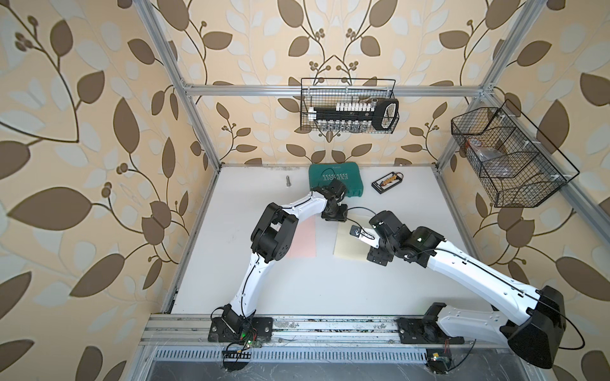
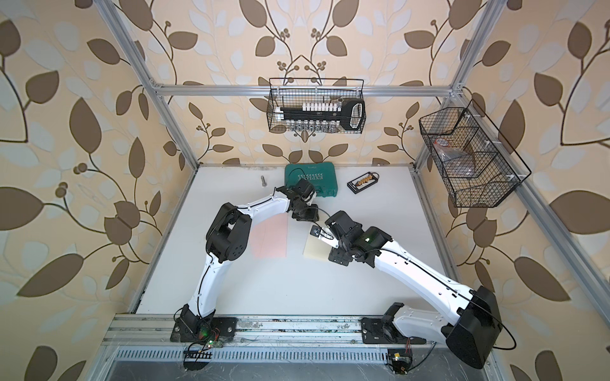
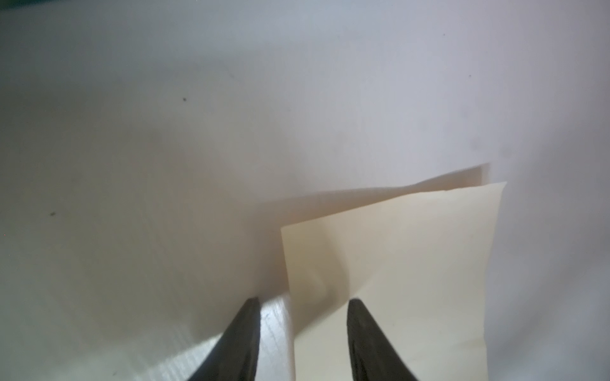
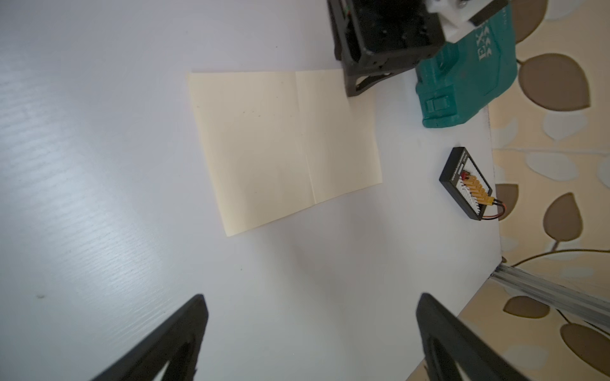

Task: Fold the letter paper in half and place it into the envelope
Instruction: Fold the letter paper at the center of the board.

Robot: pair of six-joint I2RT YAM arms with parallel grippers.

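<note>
The left tool (image 3: 303, 308) stands at the far corner of the letter paper (image 4: 280, 148), its jaws partly open. In the left wrist view the sheet's edge runs up between them: one finger is over the paper, the other over bare bench (image 1: 231, 264). The jaws are not pressed together on the sheet, and whether a tip touches it cannot be told. The paper there looks slightly raised off the bench.

The right tool (image 4: 313, 298) hangs above the bench with its jaws spread wide and nothing between them. The letter paper lies ahead of it, unfolded, with a crease across it.

The envelope (image 1: 302, 239) lies flat on the left tool's left, nearer the robot's base. It is apart from the paper by a strip of bare bench and partly hidden under the left arm's elbow in both top views.

Just beyond the left tool sits a green case (image 1: 333, 179). A small black board with yellow connectors (image 4: 467, 184) lies past the paper from the right tool, and a bolt (image 1: 288, 180) stands well to the left tool's far left.
</note>
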